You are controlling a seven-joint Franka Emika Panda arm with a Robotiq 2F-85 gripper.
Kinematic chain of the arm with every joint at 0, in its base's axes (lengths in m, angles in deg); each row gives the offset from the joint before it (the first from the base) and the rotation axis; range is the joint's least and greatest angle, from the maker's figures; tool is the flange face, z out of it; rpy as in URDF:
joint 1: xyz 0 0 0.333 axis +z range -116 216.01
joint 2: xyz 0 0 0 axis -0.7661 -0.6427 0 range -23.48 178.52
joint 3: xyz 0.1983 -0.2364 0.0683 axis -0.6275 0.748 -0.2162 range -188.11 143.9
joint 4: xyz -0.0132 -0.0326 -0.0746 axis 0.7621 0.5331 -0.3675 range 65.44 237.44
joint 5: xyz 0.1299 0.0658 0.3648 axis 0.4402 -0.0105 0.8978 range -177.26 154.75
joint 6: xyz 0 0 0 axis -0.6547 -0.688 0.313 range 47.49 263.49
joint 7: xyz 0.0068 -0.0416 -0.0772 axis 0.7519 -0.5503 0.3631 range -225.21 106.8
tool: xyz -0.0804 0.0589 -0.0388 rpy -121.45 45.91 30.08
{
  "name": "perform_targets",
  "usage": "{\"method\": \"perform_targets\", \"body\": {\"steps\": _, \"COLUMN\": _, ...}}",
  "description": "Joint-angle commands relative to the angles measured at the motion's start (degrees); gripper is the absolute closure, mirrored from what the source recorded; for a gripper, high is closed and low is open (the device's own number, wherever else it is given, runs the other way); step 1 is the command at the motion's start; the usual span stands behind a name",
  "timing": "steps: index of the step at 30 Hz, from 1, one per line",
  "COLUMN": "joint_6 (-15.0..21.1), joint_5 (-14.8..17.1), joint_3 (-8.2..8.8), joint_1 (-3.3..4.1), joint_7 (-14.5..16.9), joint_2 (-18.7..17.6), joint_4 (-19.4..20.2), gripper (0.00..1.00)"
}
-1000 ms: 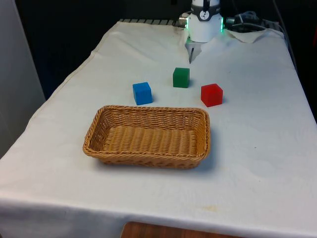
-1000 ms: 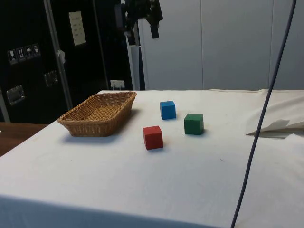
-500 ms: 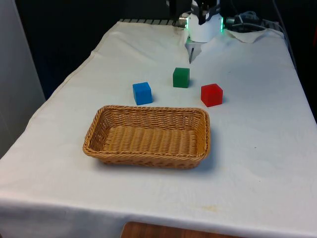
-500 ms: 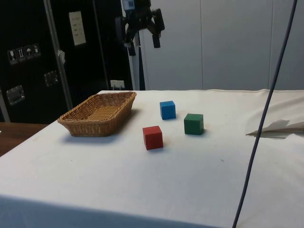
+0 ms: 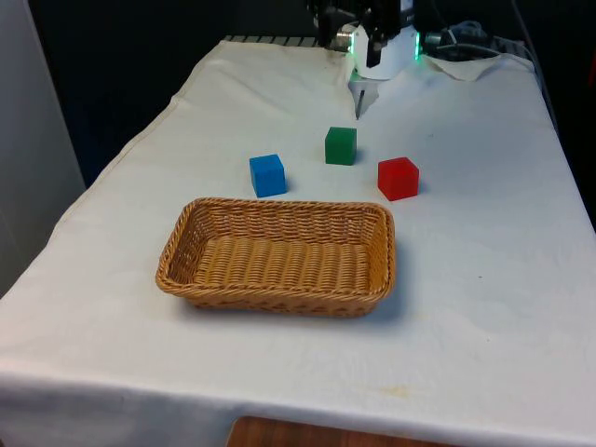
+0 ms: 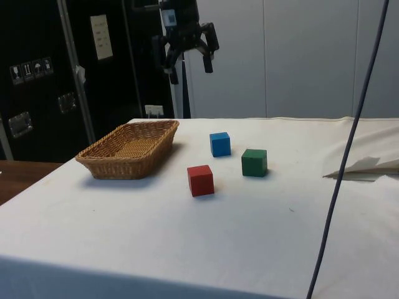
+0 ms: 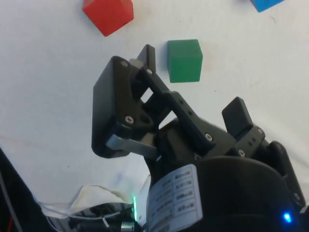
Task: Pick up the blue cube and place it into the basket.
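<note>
Tool spread and empty above the tabletop; blue cube on the cloth outside the basket.

Front view: the blue cube (image 5: 267, 175) sits on the tabletop (image 5: 484, 307) at about 11 o'clock from the basket (image 5: 279, 256), with the green cube (image 5: 341, 145) at 2 o'clock of it and the red cube (image 5: 398, 178) at its 3 o'clock. Side view: the tool (image 6: 189, 61) hangs high over the cloth, fingers apart, gripping nothing; the blue cube (image 6: 219, 144) lies at 3 o'clock of the basket (image 6: 129, 148). Wrist view: the fingers (image 7: 145, 57) stand wide, the green cube (image 7: 184, 60) just beyond their tips on the cloth below.
</note>
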Motion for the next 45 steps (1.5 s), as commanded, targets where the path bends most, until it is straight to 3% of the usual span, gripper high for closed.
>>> {"method": "perform_targets", "body": {"steps": 1, "joint_6": 1.20, "joint_5": -0.40, "joint_3": 0.06, "joint_1": -0.06, "joint_7": -1.20, "joint_2": -0.29, "joint_4": 0.46, "gripper": 0.00}}
{"method": "perform_targets", "body": {"steps": 6, "joint_6": 3.50, "joint_5": -0.34, "joint_3": 0.46, "joint_1": -0.23, "joint_7": -2.58, "joint_2": -1.43, "joint_4": 1.26, "gripper": 0.00}}
{"method": "perform_targets", "body": {"steps": 7, "joint_6": 2.29, "joint_5": -0.11, "joint_3": 0.34, "joint_1": -0.11, "joint_7": -2.18, "joint_2": -1.26, "joint_4": 0.92, "gripper": 0.00}}
{"method": "perform_targets", "body": {"steps": 14, "joint_6": 7.51, "joint_5": 0.86, "joint_3": 1.49, "joint_1": -0.34, "joint_7": -1.95, "joint_2": -2.52, "joint_4": 2.46, "gripper": 0.00}}
{"method": "perform_targets", "body": {"steps": 15, "joint_6": 6.42, "joint_5": 0.06, "joint_3": 1.49, "joint_1": -0.17, "joint_7": -2.41, "joint_2": -2.64, "joint_4": 2.12, "gripper": 0.00}}
{"method": "perform_targets", "body": {"steps": 20, "joint_6": 10.43, "joint_5": 2.12, "joint_3": 2.06, "joint_1": -0.40, "joint_7": -1.15, "joint_2": -2.98, "joint_4": 3.44, "gripper": 0.00}}
{"method": "perform_targets", "body": {"steps": 23, "joint_6": 11.63, "joint_5": 2.92, "joint_3": 2.29, "joint_1": -0.34, "joint_7": -0.97, "joint_2": -3.21, "joint_4": 3.84, "gripper": 0.00}}
{"method": "perform_targets", "body": {"steps": 24, "joint_6": 10.77, "joint_5": 1.89, "joint_3": 2.35, "joint_1": -0.29, "joint_7": -1.60, "joint_2": -3.21, "joint_4": 3.61, "gripper": 0.00}}
{"method": "perform_targets", "body": {"steps": 26, "joint_6": 12.83, "joint_5": 3.67, "joint_3": 2.41, "joint_1": -0.46, "joint_7": -0.86, "joint_2": -3.55, "joint_4": 4.24, "gripper": 0.00}}
{"method": "perform_targets", "body": {"steps": 41, "joint_6": 16.16, "joint_5": 4.24, "joint_3": 4.35, "joint_1": -0.40, "joint_7": -1.66, "joint_2": -6.59, "joint_4": 4.81, "gripper": 0.00}}
{"method": "perform_targets", "body": {"steps": 45, "joint_6": 17.76, "joint_5": 5.44, "joint_3": 4.87, "joint_1": -0.69, "joint_7": -1.26, "joint_2": -7.51, "joint_4": 5.04, "gripper": 0.00}}
